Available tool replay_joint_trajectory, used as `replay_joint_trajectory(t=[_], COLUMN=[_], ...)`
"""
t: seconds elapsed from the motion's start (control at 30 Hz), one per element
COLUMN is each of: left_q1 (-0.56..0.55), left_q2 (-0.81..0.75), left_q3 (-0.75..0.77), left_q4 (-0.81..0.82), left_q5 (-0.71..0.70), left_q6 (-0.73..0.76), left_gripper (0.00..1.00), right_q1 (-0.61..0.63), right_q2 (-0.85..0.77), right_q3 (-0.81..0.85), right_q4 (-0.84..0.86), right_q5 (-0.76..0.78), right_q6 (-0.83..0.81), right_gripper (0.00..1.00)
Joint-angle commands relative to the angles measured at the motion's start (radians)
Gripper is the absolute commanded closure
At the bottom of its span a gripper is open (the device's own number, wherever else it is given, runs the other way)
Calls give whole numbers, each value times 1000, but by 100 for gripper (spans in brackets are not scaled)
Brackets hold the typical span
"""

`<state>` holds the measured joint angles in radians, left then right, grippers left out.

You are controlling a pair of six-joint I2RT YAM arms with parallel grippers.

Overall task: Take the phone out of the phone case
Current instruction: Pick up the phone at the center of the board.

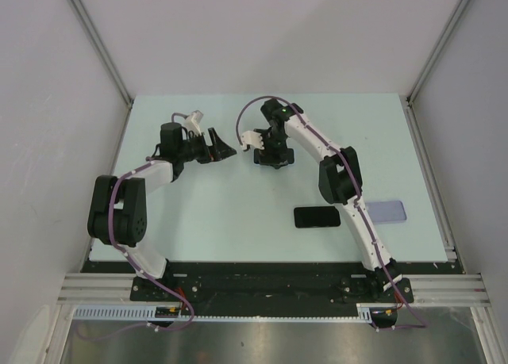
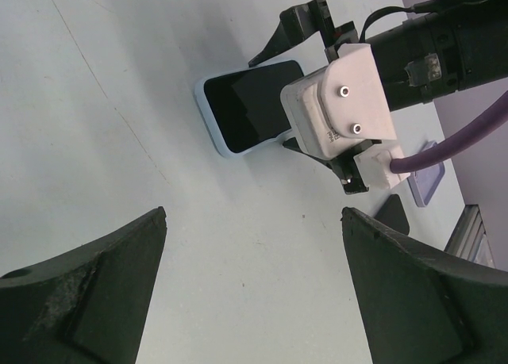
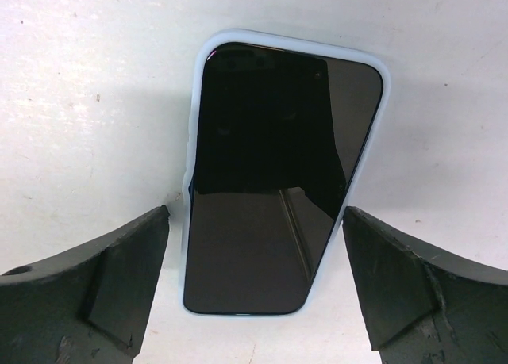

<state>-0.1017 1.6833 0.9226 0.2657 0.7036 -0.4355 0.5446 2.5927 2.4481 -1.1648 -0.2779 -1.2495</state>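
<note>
On pale green table (image 1: 222, 221) — cased phone (image 3: 278, 182); white walls (image 1: 270, 31).

Phone (image 3: 270, 182) screen glossy black glass; case (image 3: 203, 55) smooth pale plastic; table (image 3: 79, 78) matt.

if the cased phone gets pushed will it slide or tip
Probably slides rather than tips: the phone lies flat, screen up, on the smooth table. Likely rigid, its glossy glass possibly slippery. The pale blue case rim may flex and offer grip.
</note>
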Motion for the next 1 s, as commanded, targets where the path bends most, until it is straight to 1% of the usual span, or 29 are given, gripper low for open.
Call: replay_joint_trajectory(t=[0.0, 0.07, 0.2, 0.23, 0.3, 0.33, 0.37, 0.43, 0.53, 0.63, 0.7, 0.83, 0.97], left_q1=[5, 5, 5, 5, 5, 7, 7, 7, 7, 8, 8, 10, 14], left_q2=[-10, -13, -16, -14, -14, -16, -20, -22, -28, -33, -34, -40, -39], left_q3=[21, 21, 21, 21, 21, 21, 21, 19, 19, 18, 18, 16, 16], left_q4=[0, 1, 1, 0, 0, 0, 0, 0, 0, 0, 0, 0, 0], left_q5=[22, 20, 20, 22, 22, 23, 23, 25, 27, 27, 28, 27, 27], left_q6=[15, 17, 17, 15, 15, 14, 15, 14, 12, 12, 12, 11, 9], left_gripper=[5, 6, 5, 5, 5, 5, 5, 5, 5, 5, 5, 5, 5], right_q1=[5, 8, 23, 25, 41, 49, 58, 77, 81, 74, 63, 54, 69], right_q2=[61, 44, -19, -37, -92, -111, -129, -164, -161, -149, -138, -117, -124], right_q3=[-15, -26, -116, -173, -236, -268, -332, -372, -376, -365, -341, -327, -353], right_q4=[-108, -125, -121, -104, -85, -50, -35, -10, -10, 19, 25, 20, -6], right_q5=[-53, -81, -102, -107, -119, -115, -113, -113, -130, -115, -119, -104, -67], right_q6=[28, 45, 77, 88, 114, 125, 133, 160, 218, 271, 294, 306, 268], right_gripper=[8, 10, 14, 14, 14, 14, 13, 13, 11, 5, 2, 4, 5])
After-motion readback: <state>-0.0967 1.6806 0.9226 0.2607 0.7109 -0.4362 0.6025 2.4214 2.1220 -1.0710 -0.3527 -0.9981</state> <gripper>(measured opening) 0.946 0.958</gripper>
